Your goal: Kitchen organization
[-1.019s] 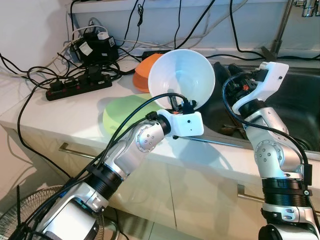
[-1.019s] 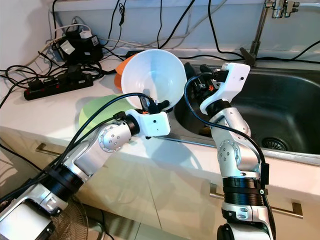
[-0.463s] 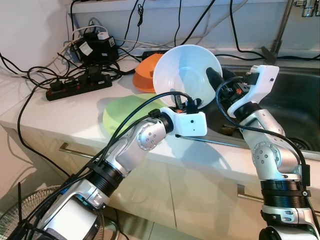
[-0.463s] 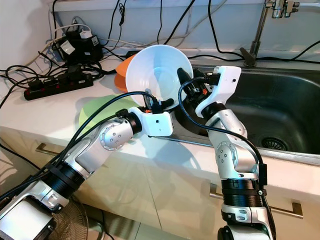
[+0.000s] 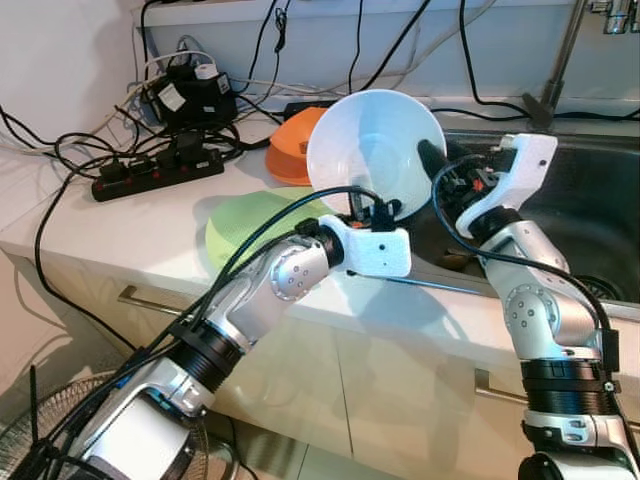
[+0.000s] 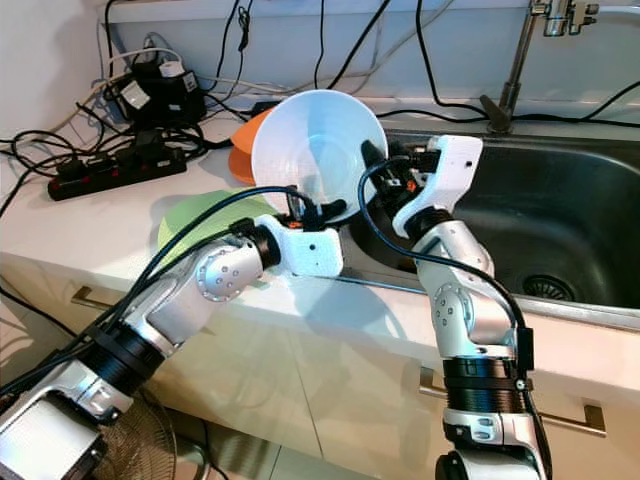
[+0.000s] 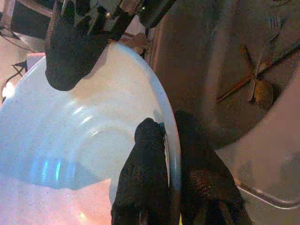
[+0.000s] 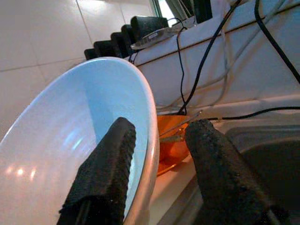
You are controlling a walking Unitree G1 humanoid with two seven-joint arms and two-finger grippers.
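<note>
Handling the white bowl [image 5: 375,150] calls for care: judge it as stiff and glossy, probably ceramic or hard plastic — smooth enough to slide between the pads and, if ceramic, liable to chip on the sink edge. You have no handle, so the thin rim is the only place to take hold, one finger inside and one outside.

The bowl is held in the air, tipped on edge, above the counter's front edge where it meets the sink [image 5: 600,215], with the orange dish [image 5: 292,145] and green plate [image 5: 250,225] lying behind and beside it on the counter.

The left gripper [image 7: 167,140] is pinched closed on the lower rim; the wrist view shows one finger against the inner wall and the other behind the rim.

The right gripper [image 8: 157,136] straddles the rim on the sink side with its fingers parted — one finger [image 8: 105,166] lies inside the bowl, the other outside. A clear gap remains, so treat it as not yet clamped. Whether the inner finger touches the wall cannot be told.

If you hand over, close the right fingers fully before the left lets go.
</note>
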